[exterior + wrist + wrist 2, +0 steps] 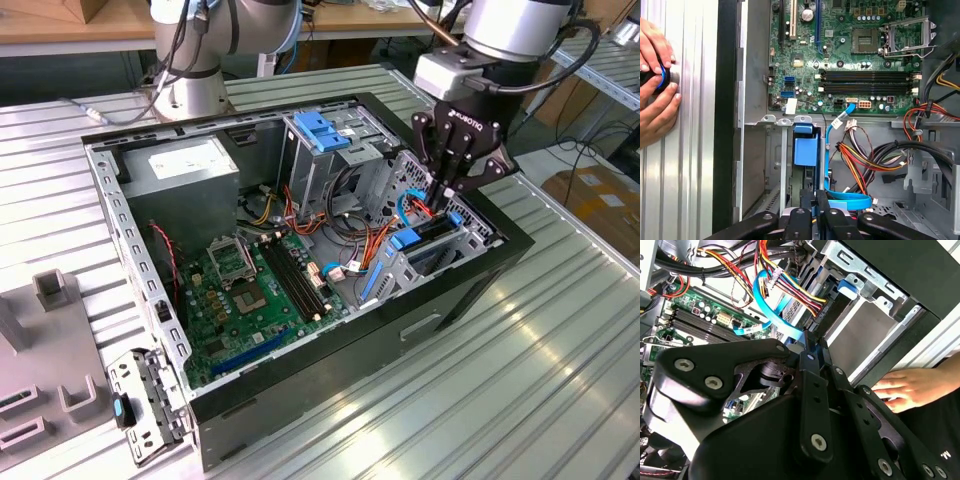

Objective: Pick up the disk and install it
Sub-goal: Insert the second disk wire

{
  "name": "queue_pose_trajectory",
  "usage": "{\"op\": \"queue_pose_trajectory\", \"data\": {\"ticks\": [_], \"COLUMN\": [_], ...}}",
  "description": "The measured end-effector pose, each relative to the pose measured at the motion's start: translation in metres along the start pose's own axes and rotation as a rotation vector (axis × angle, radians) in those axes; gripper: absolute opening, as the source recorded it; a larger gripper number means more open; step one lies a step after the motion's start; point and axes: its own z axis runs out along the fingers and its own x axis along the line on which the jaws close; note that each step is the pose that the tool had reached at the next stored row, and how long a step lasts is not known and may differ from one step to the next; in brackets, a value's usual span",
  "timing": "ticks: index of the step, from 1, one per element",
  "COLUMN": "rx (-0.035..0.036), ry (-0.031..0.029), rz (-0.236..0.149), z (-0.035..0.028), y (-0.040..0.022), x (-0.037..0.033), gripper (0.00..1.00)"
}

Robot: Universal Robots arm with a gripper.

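Observation:
The disk stands on edge in the drive bay at the case's right end in the exterior view, a dark-grey slab with small blue rail tabs at its ends. My gripper hangs straight down over it, its black fingers drawn together, the tips at the disk's upper edge. In the first wrist view the shut gripper points into the bay just below a blue rail tab. In the second wrist view the gripper is at the bay's mouth. Most likely it pinches the disk.
The open computer case lies on a ribbed metal table. A thin blue cable and coloured wire bundles run beside the bay. The motherboard covers part of the case floor. A person's hands rest on a blue-ringed knob outside the case.

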Motion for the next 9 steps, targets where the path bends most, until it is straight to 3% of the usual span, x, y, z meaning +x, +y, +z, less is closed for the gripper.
{"op": "queue_pose_trajectory", "data": {"ticks": [7, 9], "rx": [0.0165, 0.0217], "ry": [-0.0444, -0.0623], "rz": [-0.003, -0.003], "z": [0.0032, 0.0044], "y": [0.0027, 0.004], "x": [0.0113, 0.0151], "gripper": [0.16, 0.16]}}
